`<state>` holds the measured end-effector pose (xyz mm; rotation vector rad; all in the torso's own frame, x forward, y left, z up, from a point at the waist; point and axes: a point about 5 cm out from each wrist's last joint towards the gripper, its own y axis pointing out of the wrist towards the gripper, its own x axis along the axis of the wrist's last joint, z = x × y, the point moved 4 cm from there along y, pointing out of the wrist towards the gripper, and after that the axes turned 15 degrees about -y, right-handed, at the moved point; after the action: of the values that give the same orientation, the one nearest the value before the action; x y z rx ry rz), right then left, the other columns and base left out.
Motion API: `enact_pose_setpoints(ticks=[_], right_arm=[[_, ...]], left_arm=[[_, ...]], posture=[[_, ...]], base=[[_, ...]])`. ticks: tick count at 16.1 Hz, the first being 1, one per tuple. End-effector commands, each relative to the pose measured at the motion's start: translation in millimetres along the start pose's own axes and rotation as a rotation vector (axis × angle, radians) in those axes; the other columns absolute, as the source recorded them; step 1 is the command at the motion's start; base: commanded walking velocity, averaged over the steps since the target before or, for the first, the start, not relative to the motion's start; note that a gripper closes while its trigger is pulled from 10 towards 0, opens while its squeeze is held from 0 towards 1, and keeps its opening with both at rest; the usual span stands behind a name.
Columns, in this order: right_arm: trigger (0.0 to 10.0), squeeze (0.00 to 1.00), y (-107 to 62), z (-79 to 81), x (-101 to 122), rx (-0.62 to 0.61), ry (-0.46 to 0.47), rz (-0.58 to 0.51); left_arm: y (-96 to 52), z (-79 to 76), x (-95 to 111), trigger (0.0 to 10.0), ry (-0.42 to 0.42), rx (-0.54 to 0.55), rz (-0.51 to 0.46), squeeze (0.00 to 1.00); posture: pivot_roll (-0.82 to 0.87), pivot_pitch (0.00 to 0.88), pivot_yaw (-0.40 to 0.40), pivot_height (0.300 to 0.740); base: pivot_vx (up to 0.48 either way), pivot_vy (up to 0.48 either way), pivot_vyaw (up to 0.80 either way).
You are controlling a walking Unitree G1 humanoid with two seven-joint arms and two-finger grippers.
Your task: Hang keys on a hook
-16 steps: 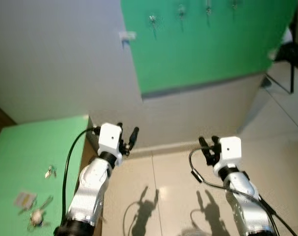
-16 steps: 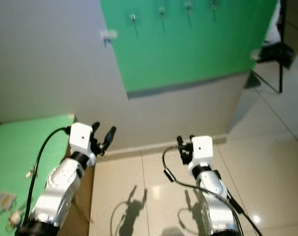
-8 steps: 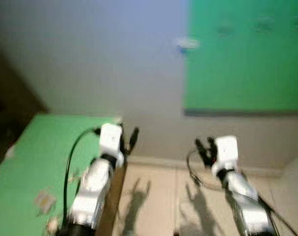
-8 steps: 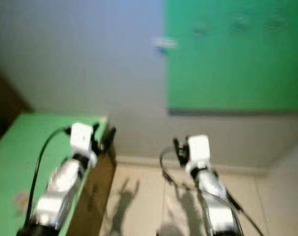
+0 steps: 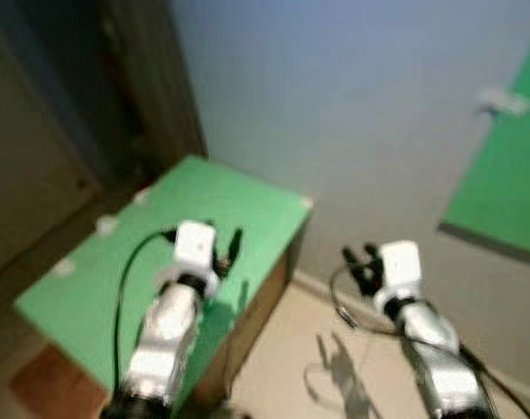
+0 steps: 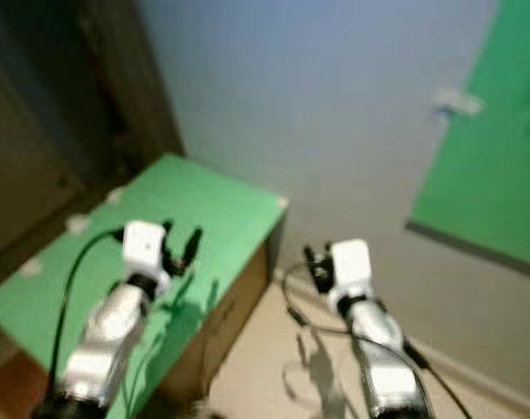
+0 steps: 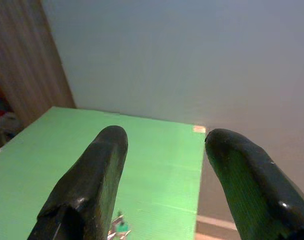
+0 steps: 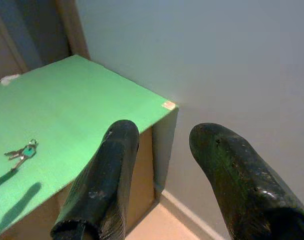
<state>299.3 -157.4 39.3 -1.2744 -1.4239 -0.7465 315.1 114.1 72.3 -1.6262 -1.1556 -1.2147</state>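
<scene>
Right now the keys (image 8: 21, 151) are lying flat on the green table (image 5: 247, 209), nearest the left gripper (image 5: 223, 250). Both it and the right gripper (image 5: 361, 260) are gaping open, holding nothing.

A green-topped box (image 5: 221, 201) stands against a pale grey wall (image 5: 334, 105), beside a dark wooden doorway (image 5: 64, 113), on beige tiles (image 5: 291, 358).

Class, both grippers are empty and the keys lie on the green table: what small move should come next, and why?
Probably keep turning left to face the table, the open left gripper still held high, since the keys lie loose on the green table below it, while the right gripper hangs beyond the table's edge.
</scene>
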Motion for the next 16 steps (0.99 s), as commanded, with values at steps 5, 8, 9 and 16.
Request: enact_pose_setpoints(ticks=[5,8,9,16], right_arm=[[10.0,0.00,1.8,15.1,6,0.061,0.007,-0.011],[10.0,0.00,1.5,16.7,6,0.073,0.001,-0.012],[10.0,0.00,1.6,17.3,7,0.079,-0.005,-0.015],[10.0,0.00,2.3,22.8,5,0.104,-0.018,-0.008]], left_arm=[[-5.8,16.5,-6,10.0,0.033,0.085,0.033,0.00],[-3.5,11.2,-7,10.0,0.035,0.084,0.032,0.00],[-2.8,7.9,-5,10.0,0.021,0.073,0.016,0.00],[-2.1,12.4,1,10.0,0.020,0.121,-0.017,0.00]], posture=[[-0.20,0.053,0.082,0.740],[-0.20,0.058,0.080,0.740],[-0.20,0.060,0.079,0.740],[-0.19,0.063,0.080,0.740]], base=[[0.000,0.000,0.69],[0.000,0.000,0.66],[0.000,0.000,0.64],[0.354,-0.126,0.63]])
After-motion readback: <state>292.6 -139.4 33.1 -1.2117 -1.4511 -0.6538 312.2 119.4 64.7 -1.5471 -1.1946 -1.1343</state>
